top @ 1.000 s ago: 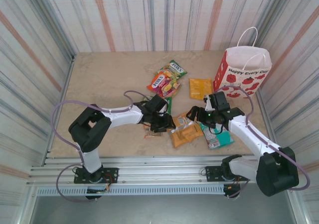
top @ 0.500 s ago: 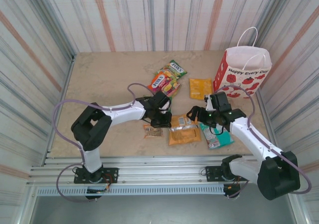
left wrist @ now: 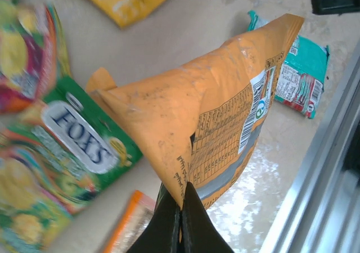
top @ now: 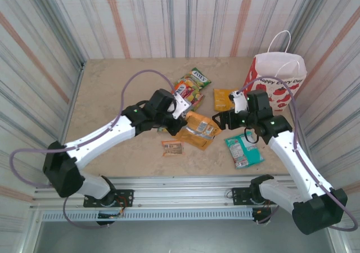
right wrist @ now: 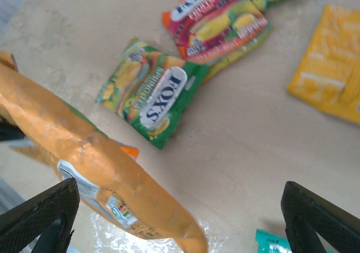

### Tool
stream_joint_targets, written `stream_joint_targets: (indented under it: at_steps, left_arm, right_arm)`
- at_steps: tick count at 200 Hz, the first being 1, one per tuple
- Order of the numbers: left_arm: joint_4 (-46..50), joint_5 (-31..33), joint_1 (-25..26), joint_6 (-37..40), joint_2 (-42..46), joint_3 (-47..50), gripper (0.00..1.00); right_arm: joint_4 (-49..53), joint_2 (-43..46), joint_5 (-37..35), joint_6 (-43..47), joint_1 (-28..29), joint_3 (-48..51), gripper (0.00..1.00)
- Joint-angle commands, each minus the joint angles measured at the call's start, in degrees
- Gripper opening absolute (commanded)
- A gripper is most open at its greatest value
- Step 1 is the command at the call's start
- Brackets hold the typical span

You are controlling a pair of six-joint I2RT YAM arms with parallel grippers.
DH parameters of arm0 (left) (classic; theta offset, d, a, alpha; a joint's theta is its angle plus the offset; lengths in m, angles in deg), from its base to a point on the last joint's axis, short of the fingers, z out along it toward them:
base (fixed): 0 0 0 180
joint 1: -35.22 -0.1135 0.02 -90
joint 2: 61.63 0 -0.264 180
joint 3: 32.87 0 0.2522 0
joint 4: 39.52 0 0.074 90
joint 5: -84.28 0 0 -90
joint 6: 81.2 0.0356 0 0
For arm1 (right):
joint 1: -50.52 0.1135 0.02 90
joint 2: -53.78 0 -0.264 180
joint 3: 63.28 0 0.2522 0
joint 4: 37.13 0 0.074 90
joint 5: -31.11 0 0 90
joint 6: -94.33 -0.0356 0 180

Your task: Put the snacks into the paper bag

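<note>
Left arm stretched forward, left gripper [left wrist: 181, 213] pinching orange packet [top: 197, 130] aloft; right gripper [top: 218, 121] jaws wide, beside it.

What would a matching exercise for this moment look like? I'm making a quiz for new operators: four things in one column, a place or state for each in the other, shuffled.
Things
1. orange packet
2. teal packet
3. paper bag
4. right gripper

Places or states
A. standing upright, far right
B. open, holding nothing
C. pinched in the left gripper
D. lying flat, untouched

Pairs: 1-C, 2-D, 3-A, 4-B
</note>
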Motion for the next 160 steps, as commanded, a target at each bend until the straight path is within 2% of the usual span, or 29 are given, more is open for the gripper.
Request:
stream_joint_targets:
  at_steps: [1, 26, 49, 66, 104, 137, 160]
  left_arm:
    - [-1.97, -0.36, -1.85, 14.92, 3.95, 1.75, 0.0]
    - [-3.16, -3.1, -3.91, 17.47, 5.78, 1.37, 0.0]
    - [-2.26, -2.98, -4.22, 18.59, 5.47, -0.18, 0.0]
    - [-1.77, -3.97, -4.23, 18.57, 4.99, -1.26, 0.0]
    - [-3.33, -6.14, -4.25, 17.53, 5.36, -1.84, 0.0]
    - [-3.0, -6.57, -4.23, 16.9, 5.45, -2.46, 0.0]
    - [-2.82, -5.7, -4.23, 16.98, 5.96, -2.63, 0.0]
  right_arm:
    - [5.72, 0.0, 6.7, 12.99, 0.42, -3.89, 0.92]
    - [7.59, -2.53, 10.05, 16.91, 3.0, -6.64, 0.9]
    - [8.0, -5.17, 11.79, 17.32, 5.87, -8.76, 0.88]
    - [7.85, -7.11, 8.72, 17.9, 8.95, -10.19, 0.88]
    - [7.04, -12.0, 2.66, 20.34, 13.52, -13.42, 0.75]
    - [6.31, -14.47, 2.31, 22.27, 14.41, -15.72, 0.54]
    - [7.24, -14.48, 3.79, 26.4, 14.45, -16.47, 0.26]
